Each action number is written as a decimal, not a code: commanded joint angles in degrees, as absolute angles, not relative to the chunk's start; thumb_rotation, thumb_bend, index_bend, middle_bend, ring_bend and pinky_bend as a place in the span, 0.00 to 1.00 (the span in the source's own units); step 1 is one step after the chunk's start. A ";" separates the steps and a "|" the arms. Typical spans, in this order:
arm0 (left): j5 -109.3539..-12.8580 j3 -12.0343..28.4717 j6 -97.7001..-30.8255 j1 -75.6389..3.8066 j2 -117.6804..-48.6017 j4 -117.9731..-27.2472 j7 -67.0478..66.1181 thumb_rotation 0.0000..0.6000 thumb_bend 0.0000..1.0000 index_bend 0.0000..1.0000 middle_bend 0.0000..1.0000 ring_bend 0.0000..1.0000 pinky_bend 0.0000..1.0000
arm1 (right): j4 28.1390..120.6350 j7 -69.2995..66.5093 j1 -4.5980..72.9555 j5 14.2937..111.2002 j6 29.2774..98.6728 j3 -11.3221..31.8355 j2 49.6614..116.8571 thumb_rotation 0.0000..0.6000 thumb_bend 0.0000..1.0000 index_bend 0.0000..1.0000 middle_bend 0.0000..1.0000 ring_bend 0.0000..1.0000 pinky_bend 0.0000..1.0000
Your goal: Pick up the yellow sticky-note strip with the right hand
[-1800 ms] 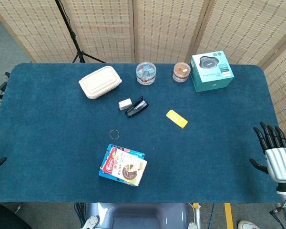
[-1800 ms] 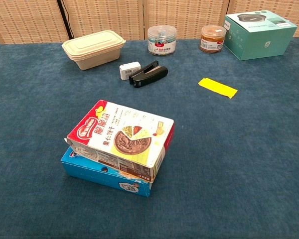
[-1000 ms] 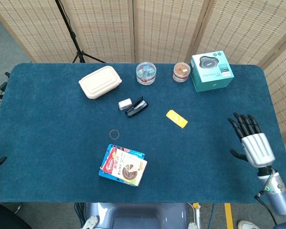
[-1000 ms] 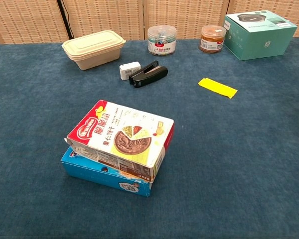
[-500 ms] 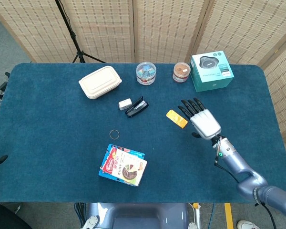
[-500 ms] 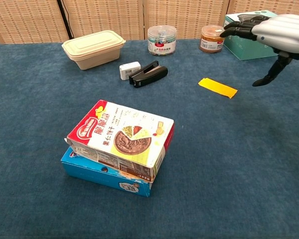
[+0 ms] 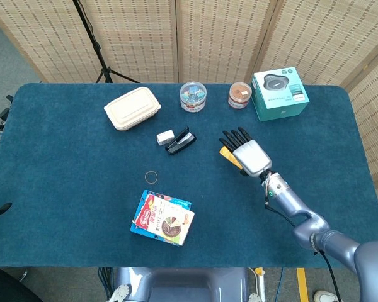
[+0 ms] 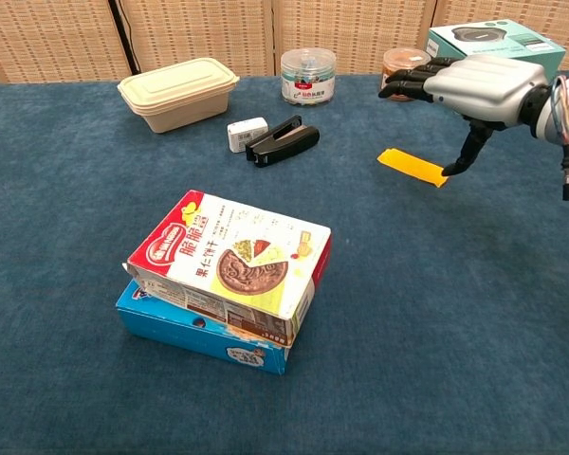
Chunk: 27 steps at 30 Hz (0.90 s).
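Note:
The yellow sticky-note strip (image 8: 412,165) lies flat on the blue table, right of centre; in the head view only its left end (image 7: 225,152) shows from under the hand. My right hand (image 7: 246,155) (image 8: 475,83) hovers palm-down over the strip, fingers stretched out and apart, holding nothing. Its thumb hangs down with the tip close to the strip's right end; I cannot tell whether it touches. Of my left hand only a fingertip shows, at the head view's left edge.
A black stapler (image 8: 283,141) and small white box (image 8: 247,134) lie left of the strip. Behind stand a clear jar (image 8: 307,75), an orange-lidded jar (image 7: 239,95) and a teal box (image 7: 279,93). A beige food container (image 8: 177,92) and stacked snack boxes (image 8: 232,275) sit further left.
My right hand has swept in from the table's right edge leftward and forward, ending above the yellow strip. The strip and the other objects have not moved.

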<state>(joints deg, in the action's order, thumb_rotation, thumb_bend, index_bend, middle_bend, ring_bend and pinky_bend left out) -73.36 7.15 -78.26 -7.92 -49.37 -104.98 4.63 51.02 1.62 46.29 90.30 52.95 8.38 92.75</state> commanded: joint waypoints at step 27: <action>-72.37 7.25 -77.63 -8.59 -49.80 -105.90 2.30 1.00 0.00 0.00 0.00 0.00 0.00 | 33.67 -11.79 47.48 92.27 54.65 1.63 101.52 1.00 0.54 0.00 0.00 0.00 0.00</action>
